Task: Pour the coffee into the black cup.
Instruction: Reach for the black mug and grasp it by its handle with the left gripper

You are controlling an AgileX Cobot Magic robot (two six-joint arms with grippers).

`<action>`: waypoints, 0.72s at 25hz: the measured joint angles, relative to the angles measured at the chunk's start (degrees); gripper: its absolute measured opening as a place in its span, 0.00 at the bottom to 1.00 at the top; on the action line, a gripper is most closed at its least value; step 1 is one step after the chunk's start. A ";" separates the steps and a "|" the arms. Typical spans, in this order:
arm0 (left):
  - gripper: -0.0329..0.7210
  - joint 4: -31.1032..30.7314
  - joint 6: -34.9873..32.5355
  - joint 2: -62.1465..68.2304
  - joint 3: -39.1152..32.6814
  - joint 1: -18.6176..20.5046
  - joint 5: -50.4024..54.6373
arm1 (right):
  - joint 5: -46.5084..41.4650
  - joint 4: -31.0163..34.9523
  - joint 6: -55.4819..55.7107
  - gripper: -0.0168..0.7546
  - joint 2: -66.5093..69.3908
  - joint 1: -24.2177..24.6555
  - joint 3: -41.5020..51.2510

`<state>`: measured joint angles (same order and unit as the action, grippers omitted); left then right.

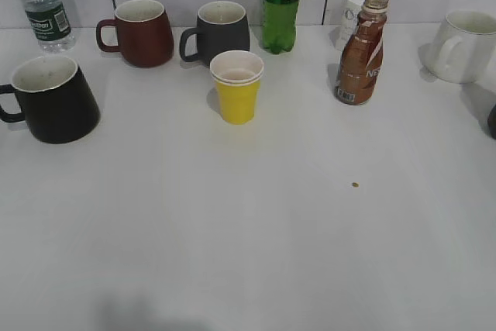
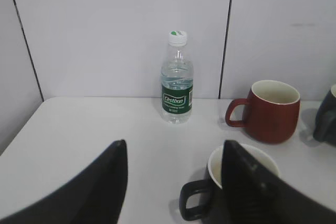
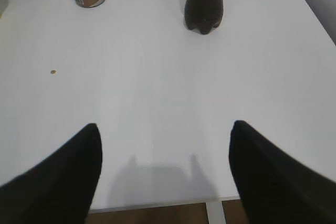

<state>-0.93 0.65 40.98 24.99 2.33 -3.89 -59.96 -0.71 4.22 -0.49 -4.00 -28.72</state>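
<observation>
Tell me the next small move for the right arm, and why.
Probably ease the open right gripper forward and left toward the uncapped Nescafe bottle. It stands untouched on the table, and the black cup's white inside shows no coffee yet.

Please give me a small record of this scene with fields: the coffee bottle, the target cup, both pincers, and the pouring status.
coffee bottle: brown Nescafe bottle, upright, cap off, on the table
target cup: black cup, far left, upright
left pincer: open, empty, near the black cup
right pincer: open, empty, over bare table
pouring status: not started, bottle not yet grasped
</observation>
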 joint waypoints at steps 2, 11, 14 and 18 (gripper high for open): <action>0.62 0.04 0.00 2.79 -4.74 0.00 -8.09 | 0.00 0.00 0.00 0.78 0.00 0.00 0.00; 0.62 0.04 2.68 14.57 -10.80 0.00 -18.93 | 0.02 0.00 -0.08 0.78 0.00 0.00 0.00; 0.62 0.11 2.86 16.81 -10.80 -0.81 -19.98 | 0.02 0.00 -0.08 0.78 0.00 0.00 0.00; 0.62 0.05 3.01 20.95 -10.80 -2.60 -24.85 | 0.02 0.00 -0.08 0.78 0.00 0.00 0.00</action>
<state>-0.87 3.66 61.94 14.19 -0.27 -28.75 -59.94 -0.71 4.14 -0.49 -4.00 -28.72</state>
